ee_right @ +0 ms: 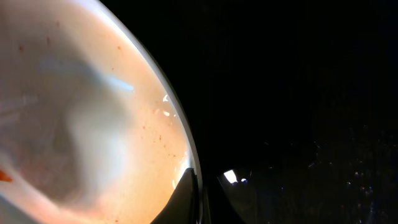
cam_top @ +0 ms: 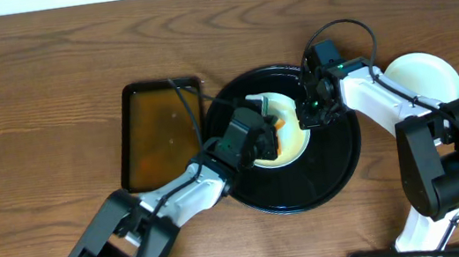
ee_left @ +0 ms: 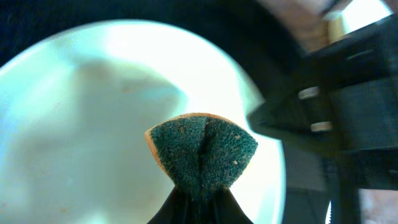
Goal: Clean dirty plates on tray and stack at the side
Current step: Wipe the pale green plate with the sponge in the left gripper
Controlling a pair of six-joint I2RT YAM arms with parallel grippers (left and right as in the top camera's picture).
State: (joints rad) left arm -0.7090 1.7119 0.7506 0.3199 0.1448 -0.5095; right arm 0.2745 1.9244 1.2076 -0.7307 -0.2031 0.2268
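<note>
**Sponge on the plate, rim pinched from the other side**

Closest in, a folded sponge [ee_left: 202,152] with its green scouring face outward and an orange edge showing is squeezed tight in the left jaws, over the white plate [ee_left: 74,124]. Whether it actually touches the plate I can't make out. The plate sits inside the round black tray [cam_top: 341,163], a little above its middle. The right jaws are closed on the plate's right-hand rim (the edge runs straight down between the two dark fingers), and from that wrist you can see fine reddish specks scattered over the plate's surface, with an orange smear low at the left. Off to the right on the wooden counter [cam_top: 28,84], just beside the black tray, lies a clean white plate [cam_top: 427,76]. On the left, touching the black tray's edge, is a rectangular brown tray [cam_top: 159,133].
</note>
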